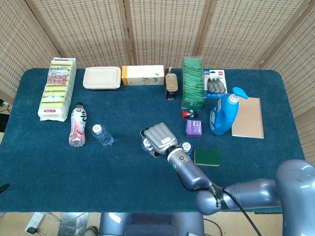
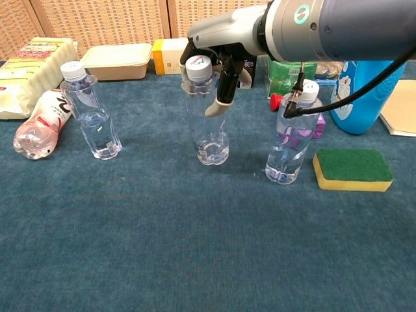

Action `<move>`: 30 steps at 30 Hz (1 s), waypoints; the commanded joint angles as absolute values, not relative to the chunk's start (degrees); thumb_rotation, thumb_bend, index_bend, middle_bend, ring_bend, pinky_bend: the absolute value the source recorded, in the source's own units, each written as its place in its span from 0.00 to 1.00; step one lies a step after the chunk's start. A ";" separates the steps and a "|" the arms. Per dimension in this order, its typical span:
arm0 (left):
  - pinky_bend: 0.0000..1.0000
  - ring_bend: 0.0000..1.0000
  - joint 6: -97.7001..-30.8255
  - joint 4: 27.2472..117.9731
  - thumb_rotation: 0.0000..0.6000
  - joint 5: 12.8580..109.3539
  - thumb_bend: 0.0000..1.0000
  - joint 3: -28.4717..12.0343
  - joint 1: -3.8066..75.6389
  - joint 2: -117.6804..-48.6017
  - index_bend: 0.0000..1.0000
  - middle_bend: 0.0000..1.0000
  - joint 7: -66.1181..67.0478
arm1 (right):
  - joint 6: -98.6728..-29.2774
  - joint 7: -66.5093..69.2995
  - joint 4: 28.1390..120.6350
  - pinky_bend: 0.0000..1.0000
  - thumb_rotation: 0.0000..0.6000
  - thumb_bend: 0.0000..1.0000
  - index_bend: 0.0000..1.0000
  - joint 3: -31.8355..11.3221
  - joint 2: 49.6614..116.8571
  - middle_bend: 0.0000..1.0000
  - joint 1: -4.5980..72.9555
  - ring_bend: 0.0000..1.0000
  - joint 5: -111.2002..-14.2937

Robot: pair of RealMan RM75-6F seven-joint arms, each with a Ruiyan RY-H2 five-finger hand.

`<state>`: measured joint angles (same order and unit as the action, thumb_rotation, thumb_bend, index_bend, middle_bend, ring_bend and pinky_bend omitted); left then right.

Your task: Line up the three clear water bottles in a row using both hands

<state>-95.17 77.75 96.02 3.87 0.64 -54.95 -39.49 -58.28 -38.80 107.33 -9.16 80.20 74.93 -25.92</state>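
Both the chest and head views show the right hand (image 2: 218, 58) gripping the middle bottle (image 2: 208, 110) upright.

Lab-style test setup: wicker screens (image 1: 162, 29) enclose a cloth-covered table (image 1: 123, 172).

Three clear capped water bottles upright on blue cloth, left bottle (image 2: 95, 117), middle bottle (image 2: 208, 114), right bottle (image 2: 292, 136), roughly aligned

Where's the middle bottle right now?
In the chest view the middle bottle stands upright at centre, between the left bottle and right bottle, its neck held by the right hand.
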 commanded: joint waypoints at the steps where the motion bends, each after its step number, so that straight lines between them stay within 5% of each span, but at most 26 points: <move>1: 0.05 0.00 -95.21 77.71 1.00 96.07 0.07 3.88 0.63 -54.96 0.00 0.00 -39.56 | -58.27 -39.49 107.67 0.68 1.00 0.42 0.50 -9.08 80.13 0.51 75.14 0.47 -25.19; 9: 0.05 0.00 -95.41 77.68 1.00 96.32 0.07 3.94 0.63 -54.96 0.00 0.00 -39.69 | -58.00 -40.95 107.53 0.68 1.00 0.42 0.49 -8.57 80.30 0.46 75.39 0.42 -25.07; 19: 0.05 0.00 -95.58 77.56 1.00 96.45 0.07 4.04 0.56 -54.91 0.00 0.00 -39.94 | -56.77 -41.67 108.17 0.66 1.00 0.40 0.37 -8.38 79.45 0.30 75.78 0.30 -24.04; 30: 0.05 0.00 -95.98 77.27 1.00 96.55 0.07 4.06 0.42 -54.93 0.00 0.00 -40.39 | -56.53 -41.29 110.86 0.63 1.00 0.40 0.27 -8.60 77.07 0.23 75.58 0.24 -24.55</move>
<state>-95.98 77.28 96.55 4.06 0.43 -54.93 -40.39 -56.58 -41.39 110.52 -8.51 77.41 75.63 -24.39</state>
